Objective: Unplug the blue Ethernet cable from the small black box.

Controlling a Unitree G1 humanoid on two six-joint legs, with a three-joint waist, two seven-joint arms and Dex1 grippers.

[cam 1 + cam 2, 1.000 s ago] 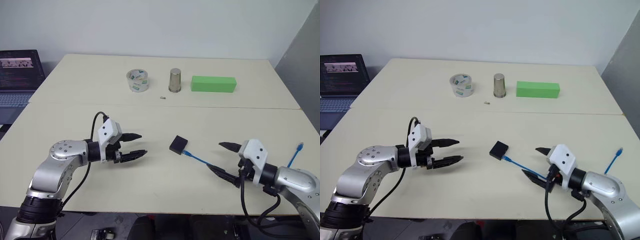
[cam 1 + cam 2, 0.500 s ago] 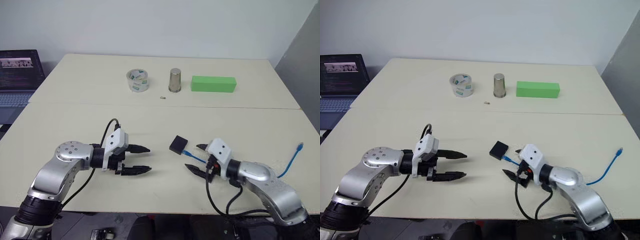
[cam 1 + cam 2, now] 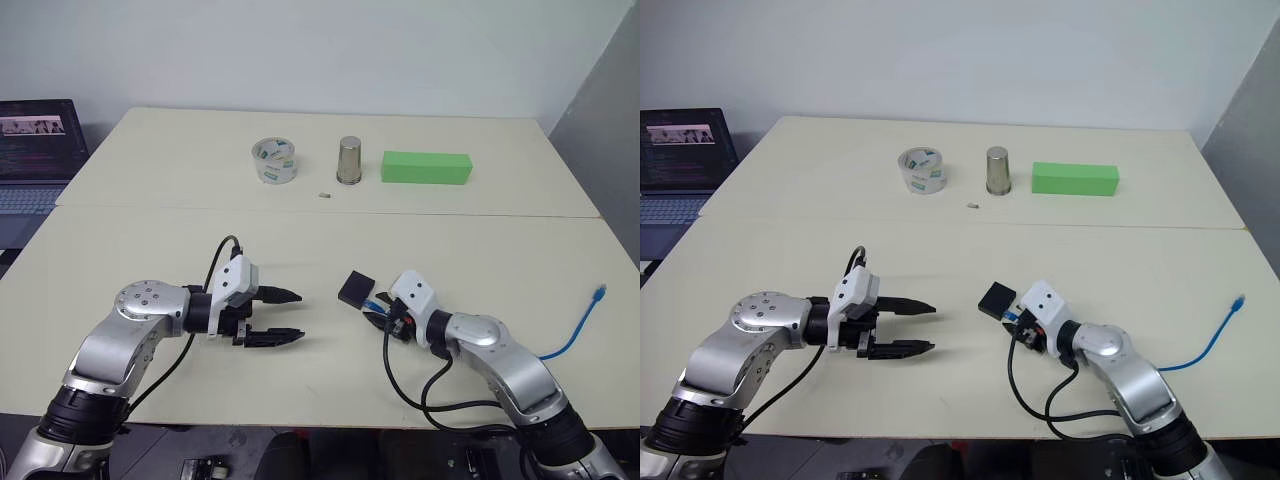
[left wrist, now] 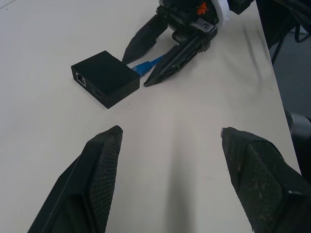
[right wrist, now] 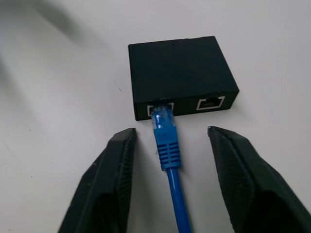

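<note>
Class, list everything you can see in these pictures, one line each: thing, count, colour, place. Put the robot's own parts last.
Long table: one, cream, under everything.
Roll of clear tape: one, far side.
Metal cup: one, silver, right of the tape.
Rectangular block: one, green, right of the cup.
Tiny object: one, near the cup; cannot identify.
Laptop: one, dark, off the table's far left.
Small black box: one, near centre.
Blue Ethernet cable: one, plugged into the box.
Left tool: open, left of the box.
Right tool: fingers either side of the cable's plug, not touching.
</note>
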